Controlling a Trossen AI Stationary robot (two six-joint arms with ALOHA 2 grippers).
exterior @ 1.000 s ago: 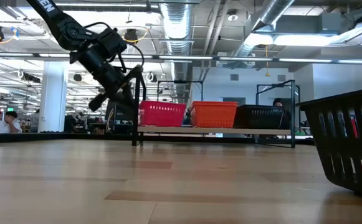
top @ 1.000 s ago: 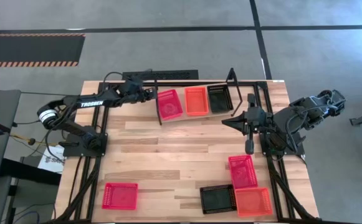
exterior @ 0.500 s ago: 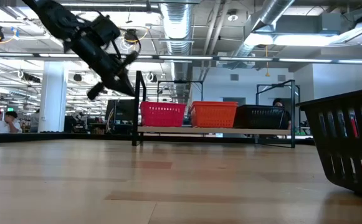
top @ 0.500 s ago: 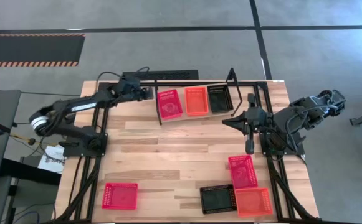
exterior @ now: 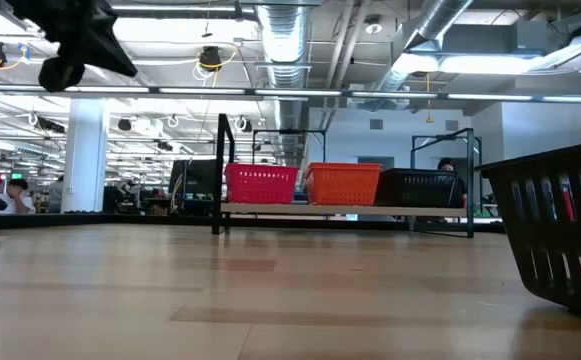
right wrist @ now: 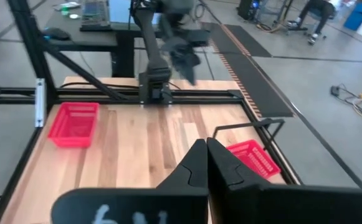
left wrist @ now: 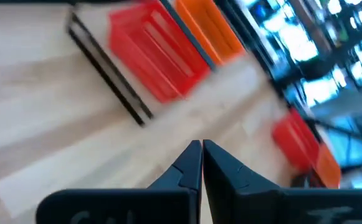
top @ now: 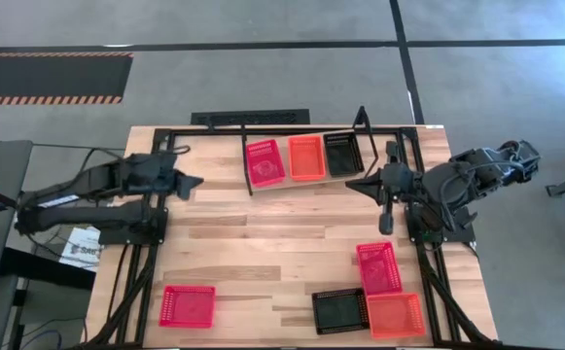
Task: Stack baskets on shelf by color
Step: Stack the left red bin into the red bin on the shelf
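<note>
Three baskets sit side by side on the shelf (exterior: pixel 350 209) at the table's far middle: a red one (top: pixel 264 162), an orange one (top: pixel 307 157) and a black one (top: pixel 342 154). My left gripper (top: pixel 193 182) is shut and empty, left of the shelf and high above the table; the low view shows it (exterior: pixel 75 45) at the top left. My right gripper (top: pixel 355 183) hangs shut and empty just right of the shelf's near right corner. The left wrist view looks past the shut fingers (left wrist: pixel 201 155) at the red basket (left wrist: pixel 156 56) and the orange basket (left wrist: pixel 209 28).
Loose baskets lie on the tabletop: a red one (top: pixel 187 305) near left, a red one (top: pixel 378 266), a black one (top: pixel 339 310) and an orange one (top: pixel 396 315) near right. The black one (exterior: pixel 560 230) fills the low view's right edge. Bare wood lies mid-table.
My left gripper has pulled away from the shelf's left end, swinging toward the table's left and near edges and rising, still shut. The baskets on the shelf have stayed in place.
</note>
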